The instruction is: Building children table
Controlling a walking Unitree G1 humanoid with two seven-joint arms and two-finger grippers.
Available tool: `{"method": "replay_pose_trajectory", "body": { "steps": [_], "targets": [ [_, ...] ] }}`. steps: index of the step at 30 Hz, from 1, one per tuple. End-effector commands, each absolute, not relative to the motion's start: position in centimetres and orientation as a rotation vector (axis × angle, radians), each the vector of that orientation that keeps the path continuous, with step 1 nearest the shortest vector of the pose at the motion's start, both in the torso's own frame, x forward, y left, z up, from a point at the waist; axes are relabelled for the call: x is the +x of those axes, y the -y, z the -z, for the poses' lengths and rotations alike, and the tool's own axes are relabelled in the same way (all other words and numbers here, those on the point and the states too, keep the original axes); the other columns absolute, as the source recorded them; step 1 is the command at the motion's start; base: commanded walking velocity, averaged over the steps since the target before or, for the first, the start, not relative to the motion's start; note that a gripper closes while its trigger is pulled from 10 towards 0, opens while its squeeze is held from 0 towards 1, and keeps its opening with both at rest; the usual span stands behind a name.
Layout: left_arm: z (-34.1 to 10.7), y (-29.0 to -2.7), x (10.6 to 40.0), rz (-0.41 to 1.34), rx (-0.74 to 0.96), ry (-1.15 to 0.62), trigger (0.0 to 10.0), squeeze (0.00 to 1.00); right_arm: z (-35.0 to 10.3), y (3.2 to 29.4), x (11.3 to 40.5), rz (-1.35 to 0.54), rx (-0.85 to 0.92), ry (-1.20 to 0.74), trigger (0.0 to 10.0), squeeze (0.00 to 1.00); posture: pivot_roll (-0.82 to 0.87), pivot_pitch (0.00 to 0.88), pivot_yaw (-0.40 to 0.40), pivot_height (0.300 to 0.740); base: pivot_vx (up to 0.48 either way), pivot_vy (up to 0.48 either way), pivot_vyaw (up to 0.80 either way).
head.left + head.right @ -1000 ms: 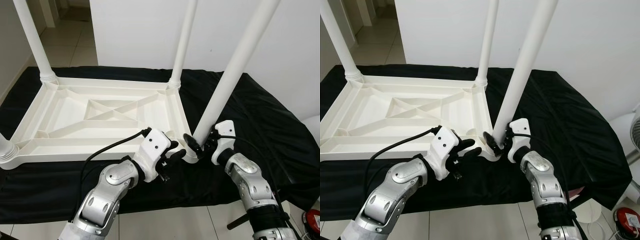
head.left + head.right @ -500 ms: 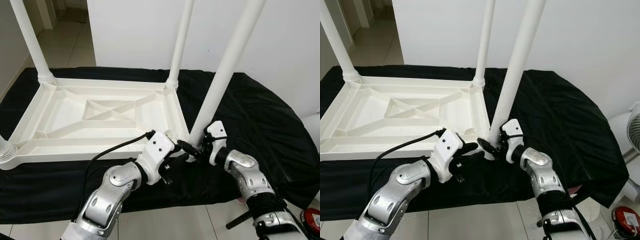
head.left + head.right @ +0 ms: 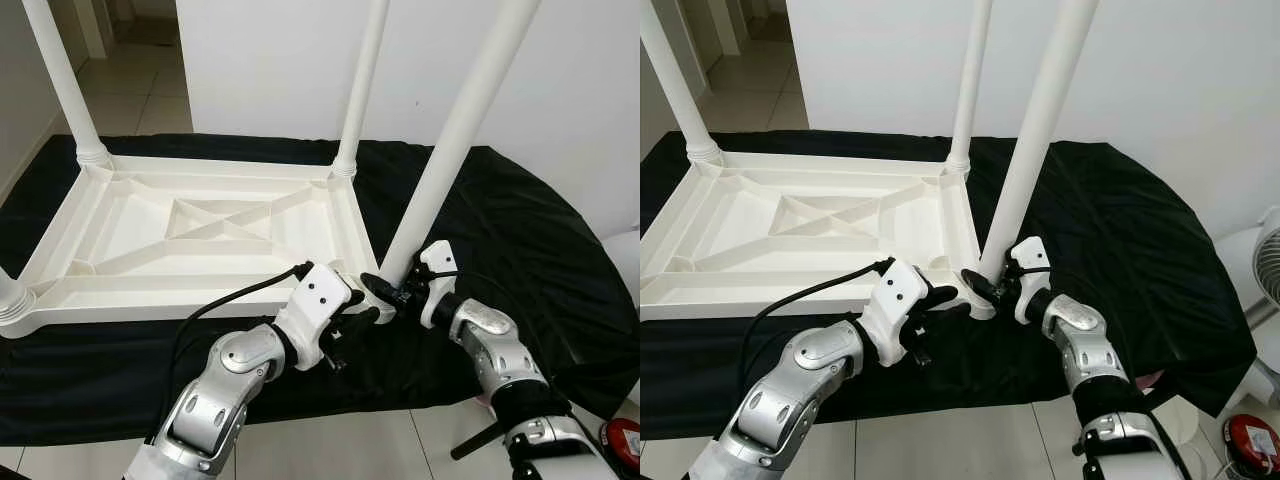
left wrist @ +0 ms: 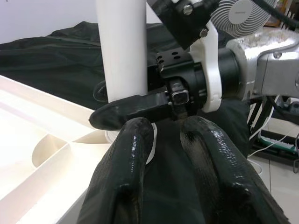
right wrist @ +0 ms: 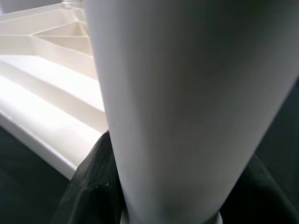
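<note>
The right gripper (image 3: 385, 290) has its two black fingers (image 4: 122, 113) clamped around the base of the near white leg (image 3: 455, 150), one finger on each side of the tube, just above the corner socket of the overturned white table top (image 3: 205, 235). In the right wrist view the leg (image 5: 187, 107) stands close between those fingers. The left gripper (image 3: 362, 308) sits just beside that same corner, its two fingers (image 4: 131, 158) held close together, side by side with only a narrow gap between them, gripping nothing; their tips lie next to the white socket collar and just beneath the right gripper's finger. The table top lies underside up on a surface draped in black cloth (image 3: 520, 230), its crossed ribs showing. From the near leg, a second leg (image 3: 360, 85) rises at the far corner on the same side, a third leg (image 3: 65, 85) at the far left corner. Beyond the cloth stands a white wall (image 3: 300, 60).
</note>
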State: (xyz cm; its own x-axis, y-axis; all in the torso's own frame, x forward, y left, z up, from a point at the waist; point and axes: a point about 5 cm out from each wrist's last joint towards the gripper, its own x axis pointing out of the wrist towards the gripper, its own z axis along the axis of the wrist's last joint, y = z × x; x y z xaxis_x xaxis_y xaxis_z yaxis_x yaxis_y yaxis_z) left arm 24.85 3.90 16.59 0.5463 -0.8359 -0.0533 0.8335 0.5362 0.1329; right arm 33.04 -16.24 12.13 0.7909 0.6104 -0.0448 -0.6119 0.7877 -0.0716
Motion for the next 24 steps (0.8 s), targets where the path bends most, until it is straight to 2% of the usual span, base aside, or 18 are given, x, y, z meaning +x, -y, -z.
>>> {"method": "replay_pose_trajectory", "body": {
  "steps": [1,8,11,15,16,21,24],
  "targets": [
    [-16.4,-3.8,25.3,0.936,0.158,0.007,10.0,0.0,-11.0,16.6,32.8,-0.537,-0.086,-0.085,10.0,0.0,-0.02,0.0,-0.095,0.74,0.0,0.0,0.0],
    [-16.5,-3.8,25.4,0.932,0.158,0.006,10.0,0.0,-11.0,16.1,32.5,-0.385,-0.025,-0.093,10.0,0.0,-0.02,0.0,-0.09,0.74,0.0,0.0,0.0],
    [-16.4,-3.8,25.4,0.933,0.16,0.003,10.0,0.0,-10.7,14.5,31.2,-0.17,0.014,-0.119,10.0,0.0,-0.03,0.0,-0.084,0.74,0.0,0.0,0.0],
    [-16.4,-3.7,25.5,0.934,0.161,0.002,10.0,0.0,-10.4,13.9,30.7,-0.098,0.013,-0.131,10.0,0.0,-0.03,0.0,-0.084,0.74,0.0,0.0,0.0],
    [-16.4,-3.7,25.5,0.936,0.161,0.003,10.0,0.0,-10.2,13.0,30.1,-0.02,0.023,-0.148,10.0,0.0,-0.03,0.0,-0.084,0.74,0.0,0.0,0.0],
    [-16.5,-3.6,25.5,0.936,0.161,0.006,10.0,0.0,-10.4,11.7,29.5,-0.017,0.038,-0.147,10.0,0.0,-0.03,0.0,-0.082,0.74,0.0,0.0,0.0],
    [-16.5,-3.5,25.5,0.94,0.158,0.006,10.0,0.0,-10.7,12.4,29.6,-0.009,0.053,-0.142,10.0,0.0,-0.04,0.0,-0.084,0.74,0.0,0.0,0.0]
  ]
}}
